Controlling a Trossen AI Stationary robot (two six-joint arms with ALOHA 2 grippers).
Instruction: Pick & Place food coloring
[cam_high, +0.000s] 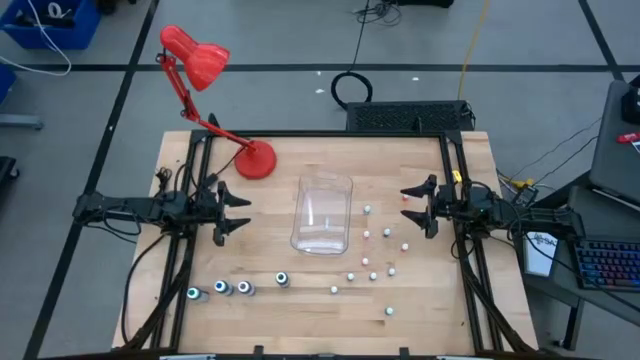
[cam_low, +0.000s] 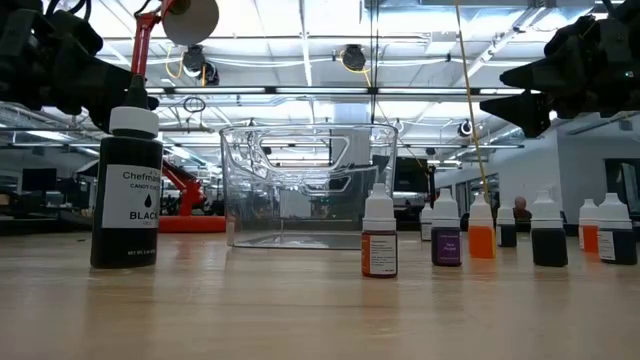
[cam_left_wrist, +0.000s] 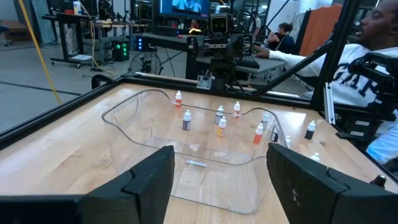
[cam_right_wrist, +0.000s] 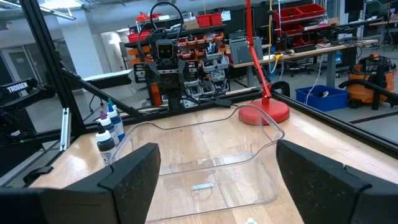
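Several small white-topped food coloring bottles (cam_high: 368, 262) stand upright on the wooden table, right of and nearer than a clear plastic tub (cam_high: 322, 213). Several larger dark bottles with teal-white tops (cam_high: 222, 288) stand in a row near the front left; one reads black (cam_low: 126, 190) in the low view. My left gripper (cam_high: 238, 211) hovers open at the table's left, pointing level at the tub (cam_left_wrist: 193, 155). My right gripper (cam_high: 411, 203) hovers open at the right, facing the tub (cam_right_wrist: 199, 162) from the other side. Neither holds anything.
A red desk lamp stands with its base (cam_high: 258, 160) on the table's far left, and its head (cam_high: 195, 55) reaches out beyond the far edge. Black frame rails (cam_high: 470, 270) run along both table sides. People sit beyond the table (cam_left_wrist: 373, 37).
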